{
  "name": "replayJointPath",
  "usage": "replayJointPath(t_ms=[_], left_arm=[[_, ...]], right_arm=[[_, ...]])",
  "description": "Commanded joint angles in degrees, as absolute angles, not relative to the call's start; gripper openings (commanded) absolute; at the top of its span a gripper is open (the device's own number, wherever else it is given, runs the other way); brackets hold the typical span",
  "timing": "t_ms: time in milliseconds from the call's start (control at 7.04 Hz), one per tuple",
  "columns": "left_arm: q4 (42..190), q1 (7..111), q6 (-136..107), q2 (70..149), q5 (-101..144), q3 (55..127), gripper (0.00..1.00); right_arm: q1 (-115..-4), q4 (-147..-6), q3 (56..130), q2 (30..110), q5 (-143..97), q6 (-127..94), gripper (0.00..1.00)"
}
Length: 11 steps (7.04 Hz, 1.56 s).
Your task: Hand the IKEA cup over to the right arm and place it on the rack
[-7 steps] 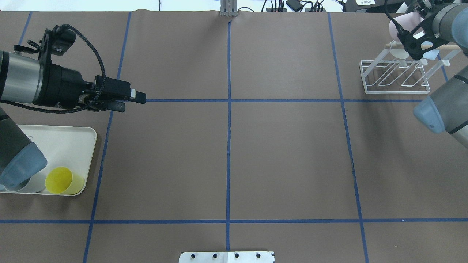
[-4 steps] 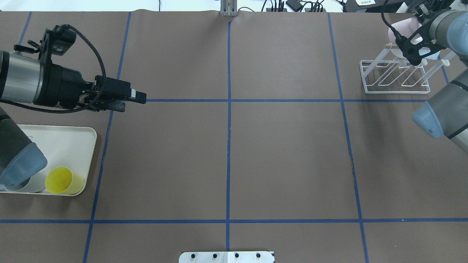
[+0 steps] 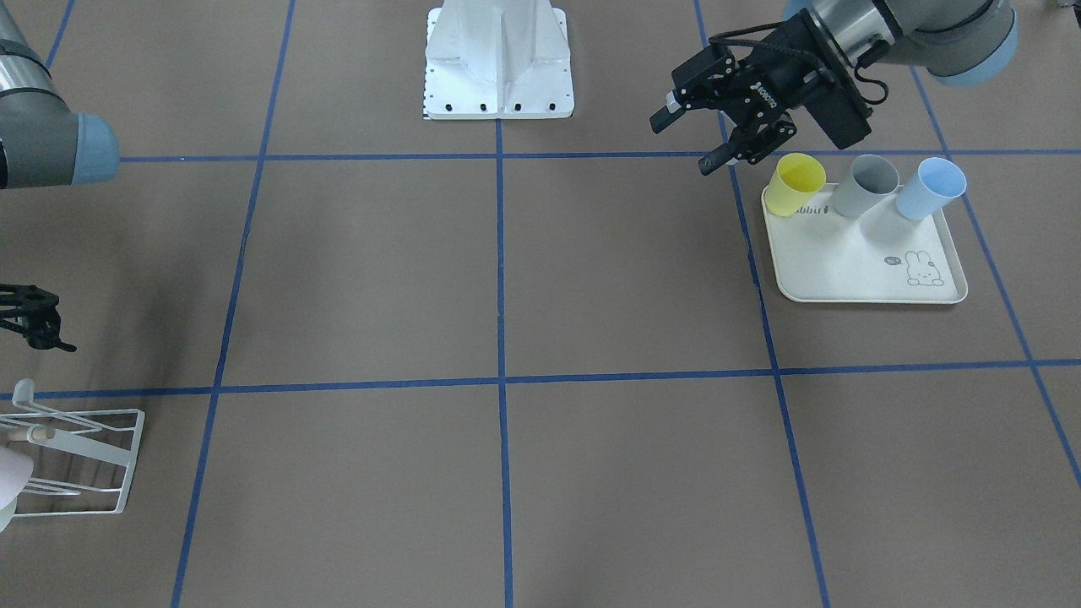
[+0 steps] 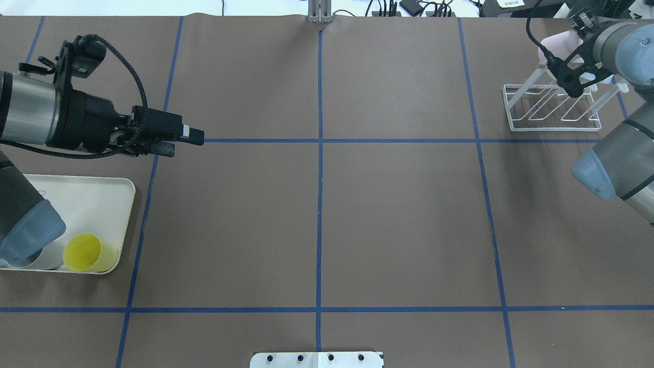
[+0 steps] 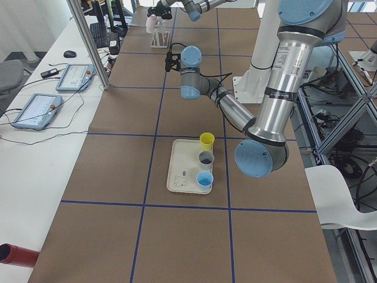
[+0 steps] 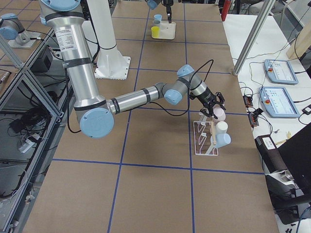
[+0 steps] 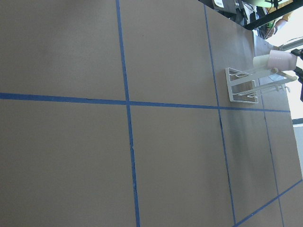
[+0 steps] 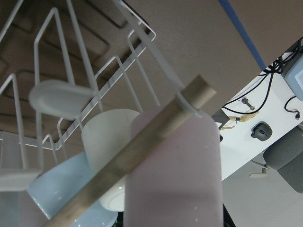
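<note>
Left claw hangs in the upper left of the overhead frame, fingers spread with nothing between them. It's just above the cream tray, where a yellow cup waits in the lower-right corner. My read is that it's parked there on purpose: its half of the hand-off looks finished, and that spot keeps it out of the middle.

Moving right, the brown table is wide open across the whole centre. It only has blue tape lines on it, so either arm has loads of room to swing through (no obstacles I can spot).

Upper right is where it gets tight. The rack sits close to the table's far edge, with cables just beyond. The pink cup is at the rack's top-left end. In the right wrist view it lies behind the wooden rod, beside a white cup and a pale blue cup.

Right claw is right up against the cup. I honestly can't tell if it's clamped on or loose, since the fingers don't show clearly anywhere.

Looks like the very last step to me. Any pull-out probably wants to go back toward the frame's centre, because the rod, prongs and neighbouring cups crowd the other sides.
</note>
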<state>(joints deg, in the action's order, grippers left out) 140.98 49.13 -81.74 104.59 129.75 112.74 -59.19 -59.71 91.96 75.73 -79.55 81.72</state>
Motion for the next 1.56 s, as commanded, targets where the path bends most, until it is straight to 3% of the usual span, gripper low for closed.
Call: replayJointPath(t_ms=[0, 284, 852, 1136, 1420], left_arm=[[141.0, 49.1, -81.7, 104.6, 129.7, 112.7, 1.0], [141.0, 49.1, -81.7, 104.7, 129.8, 112.6, 1.0], [141.0, 49.2, -81.6, 104.4, 129.8, 112.8, 1.0], [140.7, 50.1, -75.4, 101.6, 129.9, 113.6, 1.0], [140.5, 53.2, -61.6, 93.9, 129.6, 113.9, 1.0]], right_arm=[[-58.5, -59.5, 91.8, 75.8, -78.1, 81.4, 0.69], [-58.5, -59.2, 91.8, 75.8, -78.1, 80.9, 0.98], [-58.6, -59.5, 95.3, 75.5, -78.6, 78.8, 0.99], [-58.6, -59.7, 99.5, 75.8, -82.7, 60.6, 1.0], [-58.4, -59.1, 104.8, 79.3, -88.5, 37.3, 1.0]])
